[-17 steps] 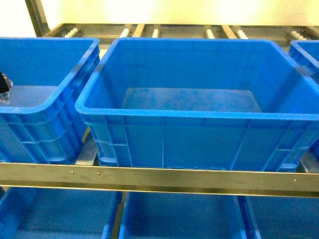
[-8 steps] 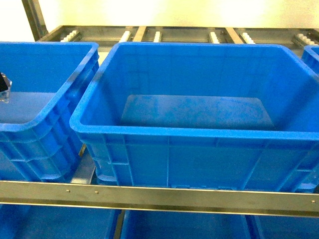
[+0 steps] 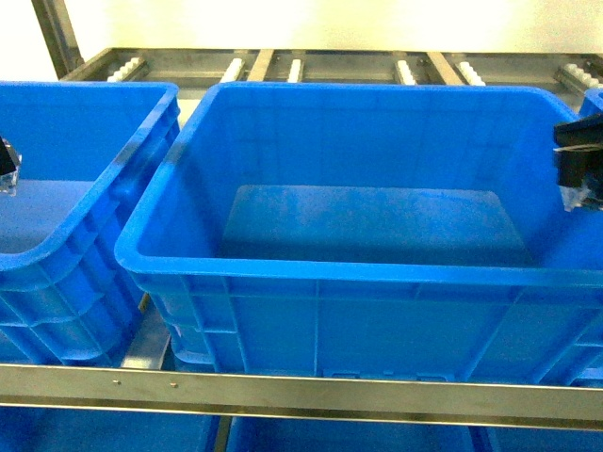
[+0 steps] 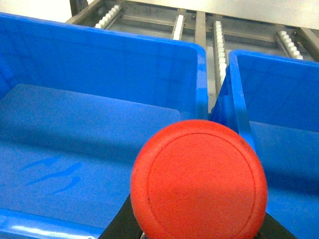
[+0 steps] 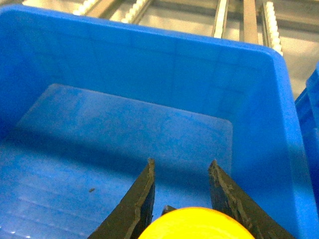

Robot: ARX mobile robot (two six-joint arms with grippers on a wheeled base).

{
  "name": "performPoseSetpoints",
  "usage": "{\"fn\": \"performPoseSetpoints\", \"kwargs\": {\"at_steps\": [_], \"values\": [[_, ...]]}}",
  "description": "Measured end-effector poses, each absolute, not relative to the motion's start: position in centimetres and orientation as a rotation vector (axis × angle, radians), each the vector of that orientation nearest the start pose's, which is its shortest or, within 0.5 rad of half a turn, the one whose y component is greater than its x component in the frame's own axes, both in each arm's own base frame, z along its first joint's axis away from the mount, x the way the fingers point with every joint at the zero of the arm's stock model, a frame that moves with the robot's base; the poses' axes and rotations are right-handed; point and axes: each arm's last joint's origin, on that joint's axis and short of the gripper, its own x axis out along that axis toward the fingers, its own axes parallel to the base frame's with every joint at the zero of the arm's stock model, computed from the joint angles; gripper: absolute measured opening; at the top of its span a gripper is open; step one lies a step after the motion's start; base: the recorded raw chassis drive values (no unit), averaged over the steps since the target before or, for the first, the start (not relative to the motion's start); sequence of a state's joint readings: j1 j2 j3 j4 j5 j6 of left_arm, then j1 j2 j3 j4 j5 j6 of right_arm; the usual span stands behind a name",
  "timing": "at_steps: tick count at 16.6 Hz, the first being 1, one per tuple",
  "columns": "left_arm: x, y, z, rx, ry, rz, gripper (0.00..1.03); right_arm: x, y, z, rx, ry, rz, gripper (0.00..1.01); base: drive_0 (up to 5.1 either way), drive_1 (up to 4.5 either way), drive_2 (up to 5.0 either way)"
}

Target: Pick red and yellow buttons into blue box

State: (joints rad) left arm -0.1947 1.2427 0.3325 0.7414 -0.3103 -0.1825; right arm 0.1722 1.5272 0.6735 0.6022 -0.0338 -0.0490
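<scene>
The blue box [image 3: 311, 273] fills the middle of the head view, and its floor is bare. At that view's right edge my right gripper [image 3: 577, 174] hangs over the box's right side. In the right wrist view it [image 5: 182, 164] is shut on the yellow button [image 5: 197, 225], above the box floor [image 5: 124, 144]. My left gripper [image 3: 8, 168] shows at the left edge, over the neighbouring crate. In the left wrist view it [image 4: 197, 230] is shut on the red button [image 4: 199, 181], whose cap hides most of the fingers.
A second blue crate [image 3: 66, 245] stands left of the box, and a sliver of another [image 3: 595, 99] shows at the right. All rest on a metal roller rack [image 3: 301, 391]. More blue crates [image 3: 94, 435] sit on the shelf below.
The head view has drawn closer to the box. My right gripper has come into view at the right edge, over the box. The left gripper stays at the left edge.
</scene>
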Motion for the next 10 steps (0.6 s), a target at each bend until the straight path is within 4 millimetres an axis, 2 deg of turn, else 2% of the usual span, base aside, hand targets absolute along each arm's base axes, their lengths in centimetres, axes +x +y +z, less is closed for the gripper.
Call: {"fn": "performPoseSetpoints", "kwargs": {"at_steps": [3, 4, 8, 10], "values": [[22.4, -3.5, 18.1, -0.14, 0.153, 0.13, 0.23, 34.7, 6.5, 18.9, -0.072, 0.298, 0.242, 0.29, 0.0, 0.0, 0.0], [22.4, -3.5, 18.1, -0.14, 0.153, 0.13, 0.23, 37.0, 7.4, 18.0, -0.078, 0.362, 0.271, 0.29, 0.0, 0.0, 0.0], [22.4, -3.5, 18.1, -0.14, 0.153, 0.13, 0.23, 40.0, 8.3, 16.5, -0.093, 0.467, 0.306, 0.29, 0.0, 0.0, 0.0], [22.4, -3.5, 18.1, -0.14, 0.153, 0.13, 0.23, 40.6, 8.4, 16.1, -0.095, 0.492, 0.313, 0.29, 0.0, 0.0, 0.0]]}}
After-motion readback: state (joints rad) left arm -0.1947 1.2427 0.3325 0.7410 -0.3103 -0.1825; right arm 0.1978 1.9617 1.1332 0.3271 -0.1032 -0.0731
